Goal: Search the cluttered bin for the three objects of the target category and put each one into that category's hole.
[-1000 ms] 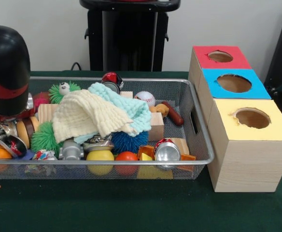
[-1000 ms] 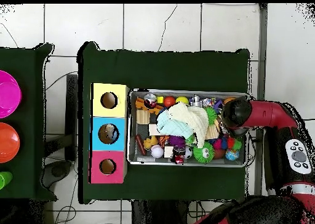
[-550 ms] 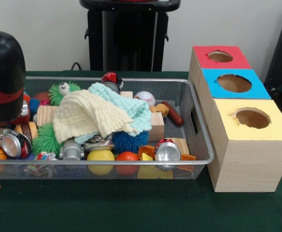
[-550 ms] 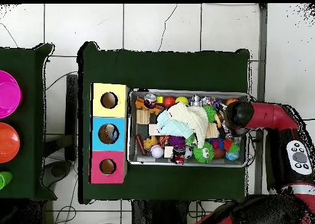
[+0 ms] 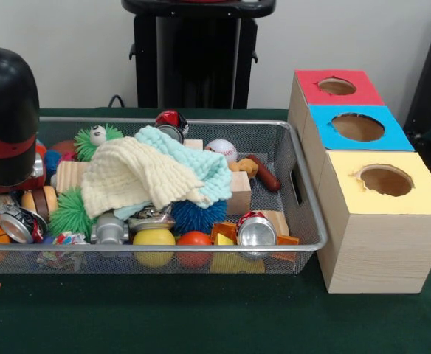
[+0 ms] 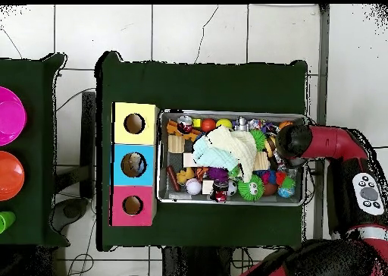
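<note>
Front view: we are keeping our arm low at the left of the bin, hunting through toys. We cannot tell how our end effector is set.

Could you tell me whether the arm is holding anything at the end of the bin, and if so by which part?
It cannot be told. The arm's black and red end is low over the wire bin, and it hides whatever is beneath it.
</note>
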Available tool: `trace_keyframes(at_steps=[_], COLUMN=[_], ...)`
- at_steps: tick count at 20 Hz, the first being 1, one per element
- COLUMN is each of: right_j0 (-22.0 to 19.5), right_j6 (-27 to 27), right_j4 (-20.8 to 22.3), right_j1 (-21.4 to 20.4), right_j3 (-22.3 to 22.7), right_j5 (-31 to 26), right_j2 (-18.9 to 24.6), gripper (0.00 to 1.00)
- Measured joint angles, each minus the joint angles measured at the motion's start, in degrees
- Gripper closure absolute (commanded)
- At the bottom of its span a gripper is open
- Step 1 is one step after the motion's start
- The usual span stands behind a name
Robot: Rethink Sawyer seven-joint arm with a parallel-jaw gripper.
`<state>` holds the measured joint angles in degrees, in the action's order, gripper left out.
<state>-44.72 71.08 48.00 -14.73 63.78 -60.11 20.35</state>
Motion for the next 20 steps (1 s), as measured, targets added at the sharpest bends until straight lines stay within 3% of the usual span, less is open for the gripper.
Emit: trace_keyframes(at_steps=[13, 20], right_j0=[0.12, -0.81], right_j6=[0.0, -0.12], right_j4=[-0.55, -2.84], right_j1=[0.49, 0.7], right_j3=[-1.05, -1.27], right_j5=[-1.46, -1.6], right_j2=[0.0, 0.02], gripper=[1.0, 1.0])
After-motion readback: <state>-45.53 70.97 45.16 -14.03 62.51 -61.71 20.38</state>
